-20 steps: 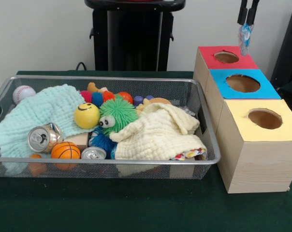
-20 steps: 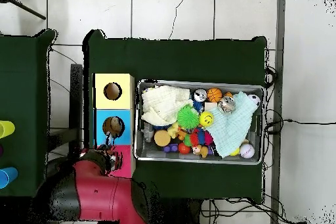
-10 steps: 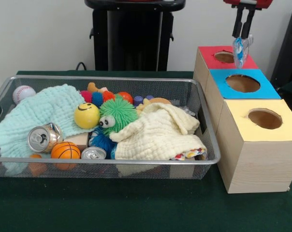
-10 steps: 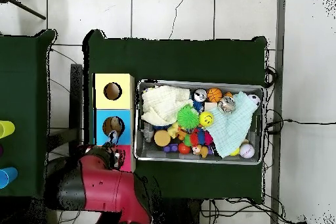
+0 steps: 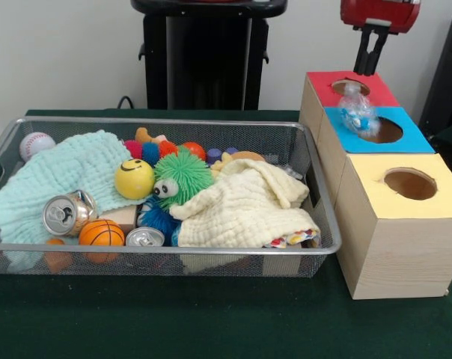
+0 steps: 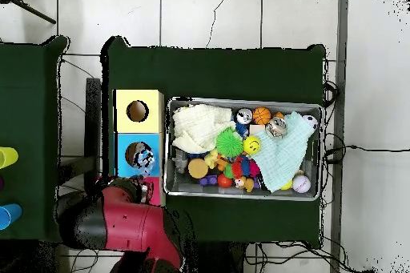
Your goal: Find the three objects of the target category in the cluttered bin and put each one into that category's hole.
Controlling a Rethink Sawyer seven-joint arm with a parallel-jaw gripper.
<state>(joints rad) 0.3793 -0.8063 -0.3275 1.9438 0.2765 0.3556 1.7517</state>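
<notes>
A crushed clear plastic bottle with a blue label (image 5: 358,114) sits loose at the far edge of the blue box's hole (image 5: 383,132); in the overhead view it lies in that hole (image 6: 142,158). My gripper (image 5: 370,69) hangs above the red box (image 5: 322,93), just above and behind the bottle, closed and holding nothing. The wire-mesh bin (image 5: 325,224) stands left of the boxes, full of toys and cloths. No other bottle shows in it.
A yellow box with a hole (image 5: 409,183) stands nearest the camera. The bin holds silver cans (image 5: 65,213), a green spiky ball (image 5: 181,176), a yellow smiley ball (image 5: 134,178), a mint cloth (image 5: 69,172) and a cream cloth (image 5: 248,206). The red arm (image 6: 120,226) covers the red box from above.
The gripper carried the bottle from above the red box toward the blue hole, then let it go. The bottle dropped onto the blue hole's rim.
</notes>
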